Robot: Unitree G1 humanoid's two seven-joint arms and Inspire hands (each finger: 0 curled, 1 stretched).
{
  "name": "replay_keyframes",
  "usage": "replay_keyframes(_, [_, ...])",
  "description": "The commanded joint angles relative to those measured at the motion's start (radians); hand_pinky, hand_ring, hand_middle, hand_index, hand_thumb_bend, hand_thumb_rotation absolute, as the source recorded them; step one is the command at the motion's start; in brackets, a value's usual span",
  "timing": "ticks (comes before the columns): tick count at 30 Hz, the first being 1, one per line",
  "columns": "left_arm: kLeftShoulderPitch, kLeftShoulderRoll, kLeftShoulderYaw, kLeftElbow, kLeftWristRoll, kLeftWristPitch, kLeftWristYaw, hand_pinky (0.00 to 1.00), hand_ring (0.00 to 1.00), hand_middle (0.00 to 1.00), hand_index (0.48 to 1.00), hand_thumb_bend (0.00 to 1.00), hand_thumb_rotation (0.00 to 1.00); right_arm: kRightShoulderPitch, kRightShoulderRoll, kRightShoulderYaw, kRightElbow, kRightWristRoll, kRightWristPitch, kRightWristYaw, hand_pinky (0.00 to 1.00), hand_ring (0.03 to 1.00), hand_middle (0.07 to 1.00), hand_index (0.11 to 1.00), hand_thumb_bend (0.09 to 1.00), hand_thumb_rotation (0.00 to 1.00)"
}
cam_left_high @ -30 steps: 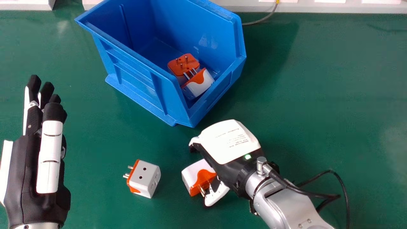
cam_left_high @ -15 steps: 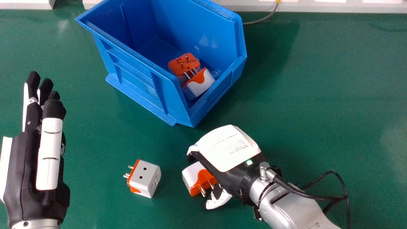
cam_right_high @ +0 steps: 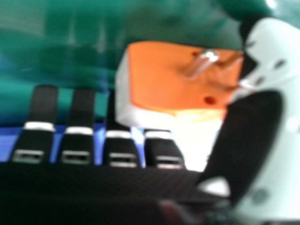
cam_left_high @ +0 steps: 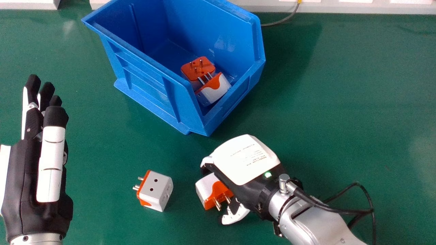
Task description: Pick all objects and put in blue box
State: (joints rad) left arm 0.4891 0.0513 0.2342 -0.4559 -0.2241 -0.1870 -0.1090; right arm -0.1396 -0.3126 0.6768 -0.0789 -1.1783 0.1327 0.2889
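Note:
My right hand (cam_left_high: 243, 160) is over the right side of a white-and-orange plug adapter (cam_left_high: 214, 195) on the green table. In the right hand view, that adapter (cam_right_high: 164, 77) lies between the straight fingers and the thumb of my right hand (cam_right_high: 255, 136); whether they touch it is unclear. A second loose adapter (cam_left_high: 155, 190) rests to the left, its pins pointing left. Two more adapters, one orange side up (cam_left_high: 198, 68) and one tilted (cam_left_high: 216, 89), sit inside the blue box (cam_left_high: 146, 68). My left hand (cam_left_high: 51, 163) is open at the left edge, holding nothing.
A black cable (cam_left_high: 340, 210) loops beside my right wrist. White housings (cam_left_high: 361, 7) line the table's far edge, with a thin grey cable (cam_left_high: 281, 22) behind the box. Green tabletop (cam_left_high: 340, 102) spreads right of the box.
My right hand has shifted slightly down the view, uncovering more of the adapter's orange face and pins. My left hand has drifted a little up and left. Both loose adapters remain in place.

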Motion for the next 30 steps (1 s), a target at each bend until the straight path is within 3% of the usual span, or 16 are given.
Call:
replay_keyframes(1, [0.001,0.004,0.007,-0.029,0.004,-0.014,-0.001,1.00,1.00,1.00,1.000,0.79,1.00,0.017,0.008,-0.010,0.015,0.038,-0.023,-0.023,0.62,0.720,0.756,0.720,0.560,0.20])
replay_keyframes(2, [0.002,0.004,0.006,-0.030,0.002,-0.014,-0.001,1.00,1.00,1.00,1.000,0.79,1.00,0.016,0.010,-0.014,0.022,0.052,-0.027,-0.030,0.62,0.720,0.756,0.720,0.560,0.20])
replay_keyframes(3, [0.002,0.005,0.007,-0.029,0.001,-0.015,-0.004,1.00,1.00,1.00,1.000,0.79,1.00,0.014,0.014,-0.019,0.026,0.067,-0.027,-0.025,0.56,0.650,0.685,0.680,0.550,0.16])
replay_keyframes(5, [0.002,0.008,0.008,-0.028,-0.001,-0.014,-0.007,1.00,1.00,1.00,1.000,0.79,1.00,0.005,0.019,-0.023,0.029,0.084,-0.023,-0.007,0.50,0.593,0.634,0.645,0.542,0.13])
replay_keyframes(11, [0.005,0.009,0.009,-0.029,-0.003,-0.013,-0.011,1.00,1.00,1.00,1.000,0.79,1.00,-0.018,0.027,-0.042,0.045,0.131,-0.030,0.007,0.42,0.508,0.572,0.562,0.529,0.07])
replay_keyframes(23, [0.012,0.002,0.008,-0.033,0.007,-0.015,-0.008,1.00,1.00,1.00,1.000,0.79,1.00,-0.028,0.003,-0.054,0.049,0.166,-0.069,-0.012,0.38,0.448,0.529,0.484,0.518,0.01])
replay_keyframes(27, [0.012,0.000,0.006,-0.034,0.001,-0.014,-0.010,1.00,1.00,1.00,1.000,0.79,1.00,-0.028,0.000,-0.056,0.050,0.171,-0.077,-0.014,0.38,0.443,0.524,0.476,0.517,0.01])
replay_keyframes(30, [0.009,0.002,0.007,-0.032,0.005,-0.013,-0.009,1.00,1.00,1.00,1.000,0.79,1.00,-0.028,0.000,-0.058,0.050,0.171,-0.081,-0.019,0.37,0.441,0.521,0.471,0.516,0.00])
